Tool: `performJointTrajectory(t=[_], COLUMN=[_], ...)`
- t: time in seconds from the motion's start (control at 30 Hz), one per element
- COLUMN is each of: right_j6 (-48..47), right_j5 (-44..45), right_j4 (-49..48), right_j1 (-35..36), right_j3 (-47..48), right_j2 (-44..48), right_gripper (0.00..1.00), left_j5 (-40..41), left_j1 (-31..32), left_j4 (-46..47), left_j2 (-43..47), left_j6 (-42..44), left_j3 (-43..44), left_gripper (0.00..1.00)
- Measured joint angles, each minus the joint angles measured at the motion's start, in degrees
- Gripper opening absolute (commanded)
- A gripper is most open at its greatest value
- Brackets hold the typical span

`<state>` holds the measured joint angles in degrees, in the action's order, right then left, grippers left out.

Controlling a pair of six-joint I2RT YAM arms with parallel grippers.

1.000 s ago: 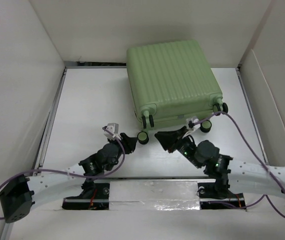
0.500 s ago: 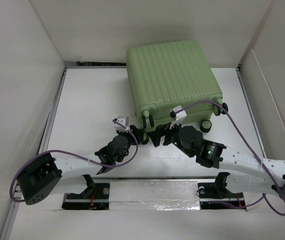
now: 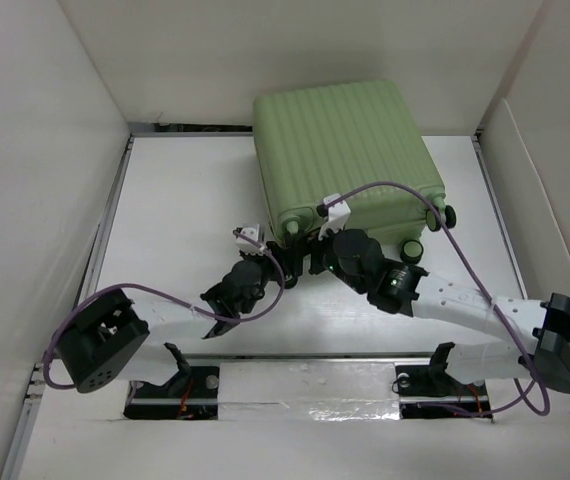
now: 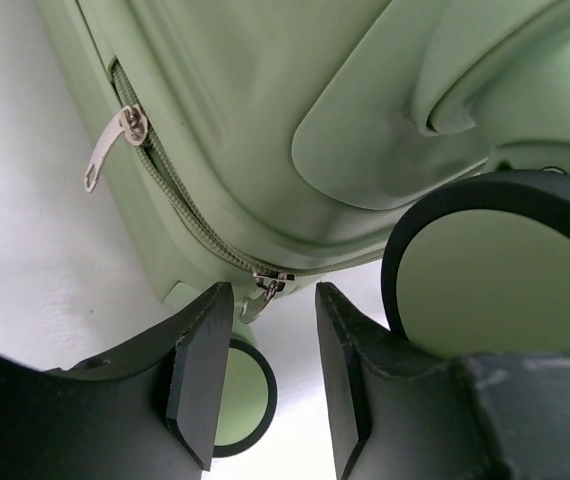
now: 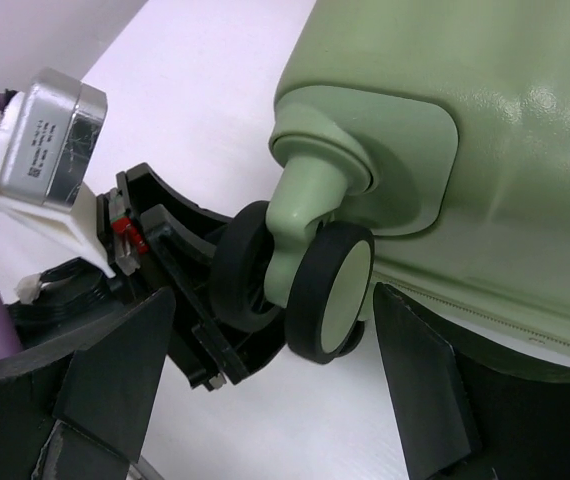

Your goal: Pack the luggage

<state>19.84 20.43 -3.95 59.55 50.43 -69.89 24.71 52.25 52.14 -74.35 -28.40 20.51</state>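
At the far middle of the table (image 3: pixel 185 190) the luggage (image 3: pixel 345 150) lies flat with its lid closed and its wheels turned toward the arms. Both arms reach to its near left corner. The left gripper (image 4: pixel 273 300) has its jaws partly apart and holds nothing. They are lined up on a zip pull (image 4: pixel 268 287) that hangs at the corner seam just ahead of the tips, so I judge it is set to pinch that tab and run the zip. A second pull (image 4: pixel 115 145) hangs farther along the same seam. The right gripper (image 5: pixel 275 300) is spread wide on either side of the corner wheel (image 5: pixel 330 290) without touching it. That looks like a stance for bracing the luggage so it does not slide when the zip is pulled.
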Motion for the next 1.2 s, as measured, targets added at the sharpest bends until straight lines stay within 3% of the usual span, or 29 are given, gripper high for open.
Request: performJointTrajectory(t=[0.3,0.47,0.67,0.77,0.8,0.97,1.07,1.2], right_j6=[0.70,1.42,1.86,2.12,2.36,3.30,3.32,3.30], right_j5=[-1.92,-1.88,-0.07,0.59,0.28,0.63,0.74,0.92], right_j4=[0.17,-0.11,0.57,0.96,1.01,1.68,1.73,1.70], right_j1=[-1.75,-1.84,-2.23,-2.27,-2.40,-2.21,-2.23,-2.23], right_j3=[2.29,3.15,5.29,5.40,5.40,5.40,5.40,4.94], right_j2=[-4.46,-6.10,-9.42,-10.64,-10.91,-11.26,-11.19,-10.58], right_gripper=[0.81,0.73,0.74,0.63,0.46,0.08,0.00,0.00], left_j5=[0.26,1.53,1.51,1.40,1.29,1.09,0.94,0.96], left_j1=[-0.68,-0.92,-1.44,-1.51,-1.51,-1.60,-1.68,-1.68], left_j4=[0.92,2.99,5.25,5.55,5.60,5.92,5.86,4.83], left_j2=[-1.79,-3.50,-5.27,-5.84,-5.90,-6.14,-6.12,-5.31], left_j6=[0.15,0.20,0.33,0.55,0.72,0.96,1.03,1.16], left_j3=[0.55,0.55,0.59,0.66,0.66,0.94,0.94,0.94], left_gripper=[0.30,0.21,0.09,0.00,0.00,0.00,0.00,0.00])
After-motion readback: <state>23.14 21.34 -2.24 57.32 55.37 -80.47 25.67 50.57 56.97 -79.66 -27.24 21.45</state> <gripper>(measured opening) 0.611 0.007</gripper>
